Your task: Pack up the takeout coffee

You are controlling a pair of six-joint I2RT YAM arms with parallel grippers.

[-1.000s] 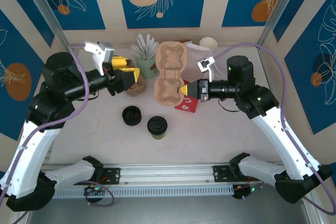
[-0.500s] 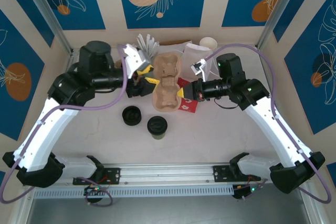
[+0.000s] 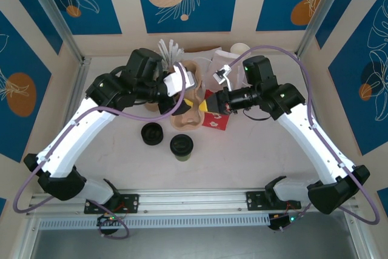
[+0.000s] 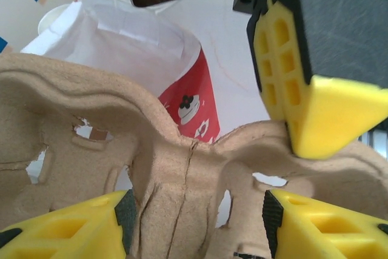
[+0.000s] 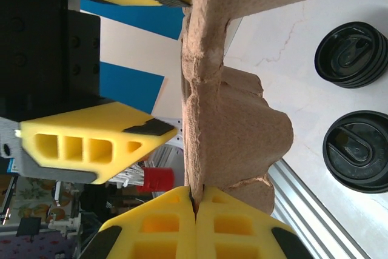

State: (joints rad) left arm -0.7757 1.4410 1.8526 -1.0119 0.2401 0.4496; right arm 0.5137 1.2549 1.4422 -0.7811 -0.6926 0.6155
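The takeout coffee (image 3: 181,145) stands upright on the table (image 3: 254,150), lid up and long axis vertical, near the centre, just nearer than the pulp cup carrier (image 3: 188,112). The right gripper (image 5: 195,207) pinches the carrier's edge, and the left gripper (image 4: 195,213) faces it, jaws half-wide.

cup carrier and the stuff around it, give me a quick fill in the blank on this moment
1. The right gripper has its jaws ___ on the edge of the cardboard cup carrier.
2. The left gripper has its jaws ___, both on the same side of the carrier.
3. In the top view, the loose black lid lies on the table to the ___ of the takeout coffee.
Missing words: shut; open; left.
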